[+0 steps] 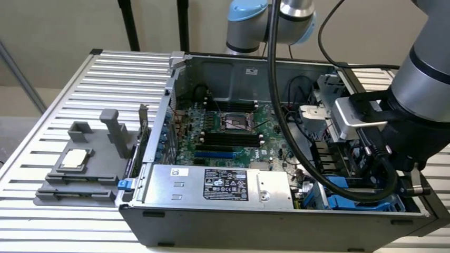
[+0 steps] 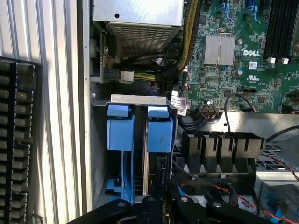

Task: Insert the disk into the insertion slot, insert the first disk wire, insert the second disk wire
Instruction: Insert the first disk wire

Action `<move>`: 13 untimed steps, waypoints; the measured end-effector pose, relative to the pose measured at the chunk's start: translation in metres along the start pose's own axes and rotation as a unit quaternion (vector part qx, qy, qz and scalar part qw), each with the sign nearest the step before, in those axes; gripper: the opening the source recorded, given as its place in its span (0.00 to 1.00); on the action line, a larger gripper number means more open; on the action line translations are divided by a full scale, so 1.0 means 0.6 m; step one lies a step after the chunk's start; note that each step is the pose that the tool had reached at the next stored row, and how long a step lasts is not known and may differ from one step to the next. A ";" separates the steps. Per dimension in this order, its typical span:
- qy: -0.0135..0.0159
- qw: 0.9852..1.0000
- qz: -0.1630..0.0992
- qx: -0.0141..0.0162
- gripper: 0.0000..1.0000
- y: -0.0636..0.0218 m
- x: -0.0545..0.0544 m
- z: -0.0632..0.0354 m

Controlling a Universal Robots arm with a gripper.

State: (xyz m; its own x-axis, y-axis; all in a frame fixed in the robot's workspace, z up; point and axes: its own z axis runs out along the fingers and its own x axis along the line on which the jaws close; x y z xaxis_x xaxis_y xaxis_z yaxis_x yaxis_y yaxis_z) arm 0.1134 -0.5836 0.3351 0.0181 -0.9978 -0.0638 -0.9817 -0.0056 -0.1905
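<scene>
The gripper [image 2: 161,207] hangs low over the drive cage, at the corner of the computer case [image 1: 281,224] that is far from the motherboard's [image 1: 232,124] card slots. Its black body is just beside the blue frames, and it stands nearly closed, but I cannot tell whether it holds or touches anything. The arm [image 1: 422,95] reaches down into the case from above, on the side of the motherboard toward the exterior view's right.

The disk [image 2: 146,161] seems to stand on edge in the insertion slot [image 2: 135,99], next to the motherboard: I see it as a thin silver edge between the blue plastic parts.

Counted: two blue frames, one [image 2: 160,135] nearer the motherboard and one [image 2: 120,133] farther from it, side by side. One power-supply box [image 1: 211,184] with one black label, along the motherboard's front edge. One silver heat sink [image 2: 219,49] on the motherboard. One grey fixture [image 1: 84,176] on the table, outside the case and well apart from the motherboard.
</scene>
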 end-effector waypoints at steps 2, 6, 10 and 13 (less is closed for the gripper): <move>0.000 1.000 0.000 0.000 0.18 0.000 0.001 0.000; 0.000 1.000 0.000 0.000 0.18 0.002 0.002 0.000; 0.000 1.000 0.000 0.000 0.18 0.005 0.002 -0.001; 0.000 1.000 0.000 0.000 0.18 0.005 0.002 0.000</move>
State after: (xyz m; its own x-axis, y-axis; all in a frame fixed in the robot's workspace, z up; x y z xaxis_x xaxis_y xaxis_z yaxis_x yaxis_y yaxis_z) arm 0.1104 -0.5849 0.3347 0.0181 -0.9978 -0.0636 -0.9817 -0.0056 -0.1906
